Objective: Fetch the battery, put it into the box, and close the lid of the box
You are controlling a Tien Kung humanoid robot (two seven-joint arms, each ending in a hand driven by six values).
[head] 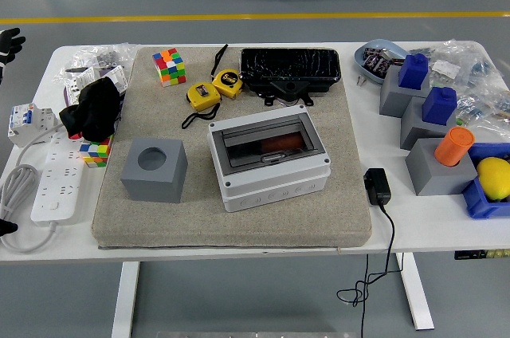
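One robot hand (8, 41) shows at the frame's upper left edge; I can't tell its fingers' state. Box (268, 159) sits center, lid shut.

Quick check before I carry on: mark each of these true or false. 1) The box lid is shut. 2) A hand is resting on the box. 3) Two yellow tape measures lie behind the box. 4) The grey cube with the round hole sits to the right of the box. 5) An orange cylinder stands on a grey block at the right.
1) True: the tinted lid lies flat over the box, with something orange showing dimly through it.
2) False: nothing touches the box; only the left hand shows, at the picture's left edge.
3) True: two tape measures.
4) False: the grey cube sits to its left.
5) True: the orange cylinder.
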